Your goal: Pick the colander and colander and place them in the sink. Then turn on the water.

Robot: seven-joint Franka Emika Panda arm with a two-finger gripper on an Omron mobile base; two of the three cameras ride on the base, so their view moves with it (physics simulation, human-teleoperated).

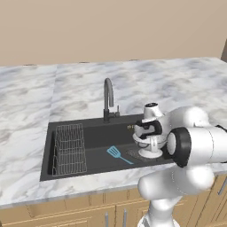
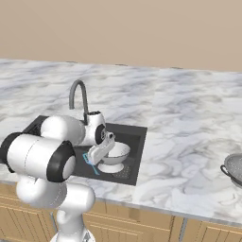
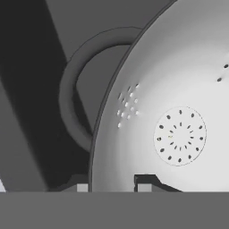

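Note:
The whitish colander stands upright at the right end of the black sink, its base ring at the basin floor near the drain. My gripper is open around its near rim, one fingertip inside the bowl and the other outside. The darker grey colander sits on the counter far to the right, apart from the arm. No water runs from the gooseneck tap.
A wire dish rack fills the sink's left end. A blue spatula lies on the basin floor just left of the whitish colander. Marble counter surrounds the sink.

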